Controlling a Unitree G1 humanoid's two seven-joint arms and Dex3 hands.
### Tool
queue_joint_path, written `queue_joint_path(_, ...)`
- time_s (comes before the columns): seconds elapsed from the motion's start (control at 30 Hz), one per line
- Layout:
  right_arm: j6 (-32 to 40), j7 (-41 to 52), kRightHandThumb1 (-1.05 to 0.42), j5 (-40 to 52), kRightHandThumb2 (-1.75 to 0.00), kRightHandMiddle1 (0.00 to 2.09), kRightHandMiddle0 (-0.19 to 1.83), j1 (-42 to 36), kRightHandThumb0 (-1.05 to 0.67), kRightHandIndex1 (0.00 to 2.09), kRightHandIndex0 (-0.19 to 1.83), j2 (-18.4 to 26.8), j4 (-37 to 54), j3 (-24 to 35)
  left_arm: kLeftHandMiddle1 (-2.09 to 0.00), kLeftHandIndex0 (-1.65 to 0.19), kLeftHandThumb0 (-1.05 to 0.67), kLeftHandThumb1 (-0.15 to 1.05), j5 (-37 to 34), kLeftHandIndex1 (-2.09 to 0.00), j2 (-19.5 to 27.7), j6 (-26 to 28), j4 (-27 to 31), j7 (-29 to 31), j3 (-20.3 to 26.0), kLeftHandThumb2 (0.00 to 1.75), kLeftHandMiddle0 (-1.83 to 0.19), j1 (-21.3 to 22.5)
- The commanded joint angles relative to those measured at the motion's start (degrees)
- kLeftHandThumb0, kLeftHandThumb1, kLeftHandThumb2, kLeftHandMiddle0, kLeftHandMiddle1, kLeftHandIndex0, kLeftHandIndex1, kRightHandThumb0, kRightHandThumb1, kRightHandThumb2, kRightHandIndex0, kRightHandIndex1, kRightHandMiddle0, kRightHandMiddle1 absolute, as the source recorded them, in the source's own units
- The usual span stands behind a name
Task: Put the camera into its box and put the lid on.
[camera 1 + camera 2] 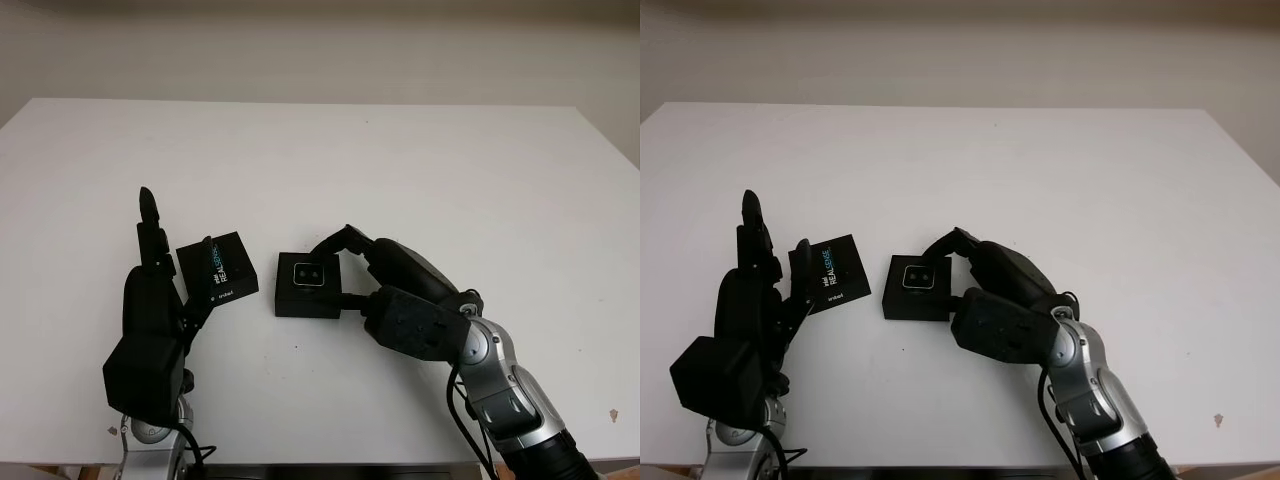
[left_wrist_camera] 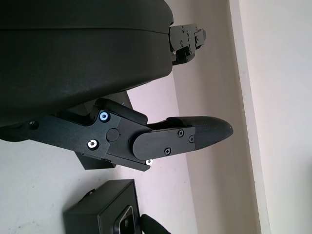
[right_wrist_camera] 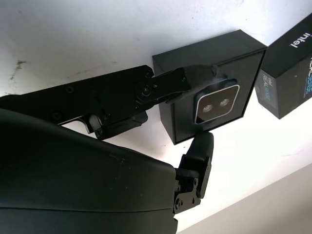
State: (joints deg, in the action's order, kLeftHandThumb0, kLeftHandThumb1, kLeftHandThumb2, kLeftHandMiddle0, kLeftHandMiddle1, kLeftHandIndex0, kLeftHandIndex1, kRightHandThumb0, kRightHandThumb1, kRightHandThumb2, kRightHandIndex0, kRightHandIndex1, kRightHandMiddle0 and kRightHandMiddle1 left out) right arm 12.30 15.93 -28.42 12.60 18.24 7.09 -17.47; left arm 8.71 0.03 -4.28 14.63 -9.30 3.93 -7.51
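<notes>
Camera: one small silver-rimmed, dark-faced unit with two lighter lenses sits inside the open black box, just left of centre in the lower half of the left eye view, on the white table. One lid lies flat on the table just left of the box, apart from it and turned at a slant; its black top carries white and blue print reading "REALSENSE" with a smaller word above it that looks like "intel", and another tiny white word near one corner that is too small to read. The right hand comes in from the lower right of the frame and is at the box's right side, one finger arched over the box's upper right corner and another reaching toward its right wall; in the right wrist view one fingertip lies over the box top beside the camera face and another sits at the box edge, but whether they actually press the box or camera cannot be told. The left hand stands at the lower left, open, fingers pointing up the frame, its palm side next to the lid's left edge and hiding part of it; contact there is unclear.
</notes>
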Motion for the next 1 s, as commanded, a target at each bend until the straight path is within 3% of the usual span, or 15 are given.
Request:
queue_joint_path(0.0,0.0,0.1,-0.92,0.0,-0.05,0.85,-0.04,-1.0,-0.52,0.01,0.04,0.8,-0.1,0.5,-0.06,0.16,-0.65,1.05,0.3,-0.06,0.0,0.0,1.0,0.0,-0.2,0.51,0.13,-0.5)
queue_joint_path(0.17,-0.6,-0.2,-0.92,-0.1,-0.05,0.82,-0.07,-1.4,-0.52,0.02,0.03,1.0,-0.3,0.6,-0.06,0.15,-0.65,1.05,0.6,-0.06,0.1,0.3,1.2,0.1,-0.3,0.52,0.13,-0.8)
queue_joint_path(0.27,-1.6,-0.9,-0.94,0.2,-0.05,0.49,0.0,-1.3,-0.55,0.04,-0.02,0.9,-0.8,1.1,-0.05,0.15,-0.65,1.05,0.2,-0.06,-0.1,0.2,1.3,0.2,-0.2,0.52,0.13,-0.9)
queue_joint_path(0.33,-2.9,-2.3,-0.94,0.7,-0.05,0.41,0.03,-1.1,-0.56,0.04,-0.03,0.4,-1.4,1.8,-0.06,0.15,-0.65,1.05,0.3,-0.06,0.1,0.0,1.1,0.1,-0.1,0.51,0.12,-0.9)
queue_joint_path(0.63,-6.1,-5.4,-1.04,12.9,-0.1,0.21,0.08,4.4,-0.68,0.06,0.02,-3.4,-0.3,11.1,-0.06,0.13,-0.66,1.05,0.0,-0.07,1.2,0.2,1.9,0.4,1.4,0.5,0.11,-1.1)
queue_joint_path(0.73,-5.7,-6.4,-1.05,18.0,-0.09,0.22,0.1,5.7,-0.66,0.08,0.06,-5.7,1.5,14.3,-0.06,0.12,-0.66,1.05,-1.1,-0.07,2.3,-0.4,2.5,1.6,2.3,0.48,0.1,-1.1)
queue_joint_path(0.83,-3.2,-6.7,-1.05,20.3,-0.12,0.68,-0.13,6.5,-0.65,0.07,0.08,-6.8,3.5,15.6,-0.07,0.1,-0.64,1.05,-2.5,-0.08,3.7,-0.5,3.4,3.2,3.6,0.42,0.07,-0.6)
queue_joint_path(0.97,1.0,-6.1,-1.05,24.4,-0.16,0.77,-0.19,7.1,-0.62,0.07,0.08,-7.9,4.2,17.1,-0.09,0.02,-0.63,1.05,-3.3,-0.11,7.5,-2.2,2.5,5.7,6.2,0.27,-0.02,0.2)
